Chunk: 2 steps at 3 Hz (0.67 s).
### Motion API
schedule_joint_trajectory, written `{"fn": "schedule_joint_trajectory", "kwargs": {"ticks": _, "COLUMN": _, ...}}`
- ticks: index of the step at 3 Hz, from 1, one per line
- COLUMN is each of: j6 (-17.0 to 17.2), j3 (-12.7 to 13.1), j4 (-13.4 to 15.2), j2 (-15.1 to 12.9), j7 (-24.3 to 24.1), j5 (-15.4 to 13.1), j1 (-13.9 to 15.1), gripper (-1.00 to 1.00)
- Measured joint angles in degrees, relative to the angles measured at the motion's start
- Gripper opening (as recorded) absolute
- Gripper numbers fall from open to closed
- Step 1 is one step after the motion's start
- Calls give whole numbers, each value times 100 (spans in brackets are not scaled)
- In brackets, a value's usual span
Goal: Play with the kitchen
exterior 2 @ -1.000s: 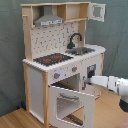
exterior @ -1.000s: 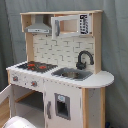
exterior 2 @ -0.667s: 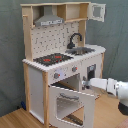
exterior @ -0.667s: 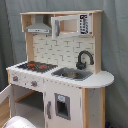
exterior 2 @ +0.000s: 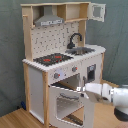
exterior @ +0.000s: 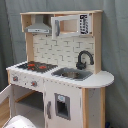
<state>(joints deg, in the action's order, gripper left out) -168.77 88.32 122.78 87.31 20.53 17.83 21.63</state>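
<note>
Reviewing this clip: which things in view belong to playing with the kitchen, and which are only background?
Part of the job:
- the kitchen, its oven door hanging open in the second exterior view
- the gripper, at that door's top edge

Just background:
- grey curtain behind
- wooden floor

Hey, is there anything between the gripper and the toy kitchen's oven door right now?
Nothing visible. In the second exterior view the gripper is already at the top edge of the open oven door of the kitchen, with no object between them.
</note>
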Motion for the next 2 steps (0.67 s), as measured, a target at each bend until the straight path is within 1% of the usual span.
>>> {"fn": "schedule_joint_trajectory", "kwargs": {"ticks": 1, "j6": 0, "j3": 276, "j4": -188, "j2": 0, "j7": -566, "j5": 0, "j1": 214, "gripper": 100}}
{"fn": "schedule_joint_trajectory", "kwargs": {"ticks": 2, "j6": 0, "j3": 547, "j4": -228, "j2": 1, "j7": -1071, "j5": 0, "j1": 316, "gripper": 100}}
